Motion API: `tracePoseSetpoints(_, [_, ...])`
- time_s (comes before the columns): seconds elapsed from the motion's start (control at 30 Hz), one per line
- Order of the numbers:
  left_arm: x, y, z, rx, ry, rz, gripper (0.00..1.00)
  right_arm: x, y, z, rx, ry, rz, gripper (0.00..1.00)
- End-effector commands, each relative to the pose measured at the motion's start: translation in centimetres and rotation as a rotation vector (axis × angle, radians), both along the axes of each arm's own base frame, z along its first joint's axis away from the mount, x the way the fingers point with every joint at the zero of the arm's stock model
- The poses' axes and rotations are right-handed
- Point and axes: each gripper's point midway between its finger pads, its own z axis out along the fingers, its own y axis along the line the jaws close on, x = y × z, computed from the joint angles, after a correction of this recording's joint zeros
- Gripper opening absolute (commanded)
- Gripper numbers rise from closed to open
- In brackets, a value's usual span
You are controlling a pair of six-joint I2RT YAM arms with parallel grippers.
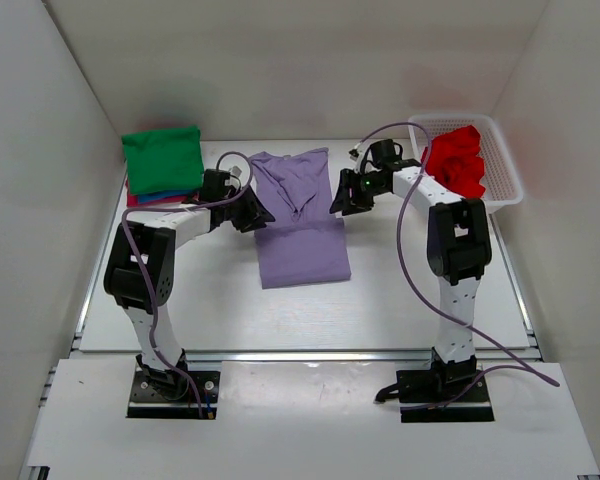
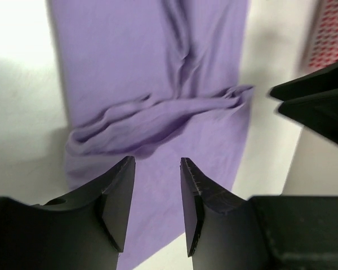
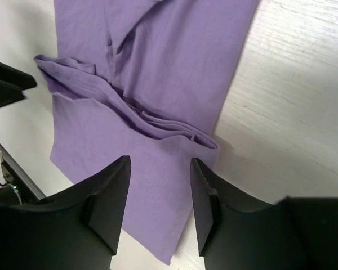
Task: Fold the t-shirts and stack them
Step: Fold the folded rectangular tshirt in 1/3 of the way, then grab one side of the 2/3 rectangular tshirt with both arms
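Tees (image 1: 300, 215) x5, basket (image 1: 504, 160) x1

A robot lab: plain white walls (image 1: 310, 60) stand around a white table (image 1: 400, 300), two robot arms (image 1: 140, 265) bolted at its near edge.

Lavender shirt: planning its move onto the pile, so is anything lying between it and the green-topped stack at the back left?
Only the robot's own left gripper, open at the left edge of the lavender shirt, with its forearm lying between the shirt and the green-topped stack. Nothing loose shows between them.
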Motion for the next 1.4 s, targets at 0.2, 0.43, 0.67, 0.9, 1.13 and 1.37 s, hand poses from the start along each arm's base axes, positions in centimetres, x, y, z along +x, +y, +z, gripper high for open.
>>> tracePoseSetpoints(0.2, [0.2,1.9,3.4,0.077,-0.194,-0.1,0.48,0.0,-2.0,5.0,-0.11,-0.324,0.087,0.5])
tracePoseSetpoints(0.43, [-8.0,1.4,1.7,0.545,-0.342,-0.372,0.48,-6.2,-3.7,3.6,-0.313,-0.47,0.187,0.47])
tracePoseSetpoints(0.67, [-13.4,1.2,0.4,0.598,-0.437,-0.51,0.5,-12.8,-2.2,2.0,-0.342,-0.539,0.35,0.49])
tracePoseSetpoints(0.9, [-15.1,1.8,-0.7,0.65,-0.441,-0.578,0.51,-14.6,-1.4,0.9,-0.335,-0.593,0.436,0.54])
tracePoseSetpoints(1.13, [-14.1,2.4,-2.0,0.548,-0.294,-0.439,0.5,-13.9,-1.9,-0.6,-0.298,-0.481,0.338,0.47])
tracePoseSetpoints(1.37, [-16.9,0.3,-3.8,0.289,-0.087,-0.26,0.5,-15.6,-1.2,-1.0,-0.122,-0.258,0.179,0.43])
